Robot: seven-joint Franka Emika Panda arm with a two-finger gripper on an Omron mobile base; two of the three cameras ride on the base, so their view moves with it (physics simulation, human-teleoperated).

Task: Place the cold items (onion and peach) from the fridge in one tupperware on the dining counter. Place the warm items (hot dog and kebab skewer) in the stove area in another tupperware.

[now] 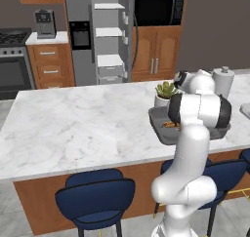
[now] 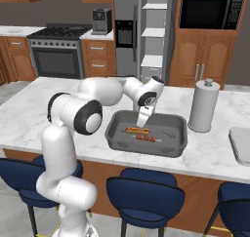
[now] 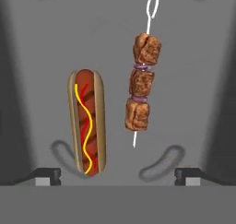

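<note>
The hot dog (image 3: 87, 121) and the kebab skewer (image 3: 142, 91) lie side by side, apart, on the floor of the grey tupperware (image 2: 172, 148) — on the marble surface (image 2: 49, 97). The end effector (image 2: 142, 125) hangs just above them, jaws wide and empty. A paper towel roll (image 2: 204, 107) stands right of the tupperware — a potted plant (image 1: 165, 92) just beside it.
</note>
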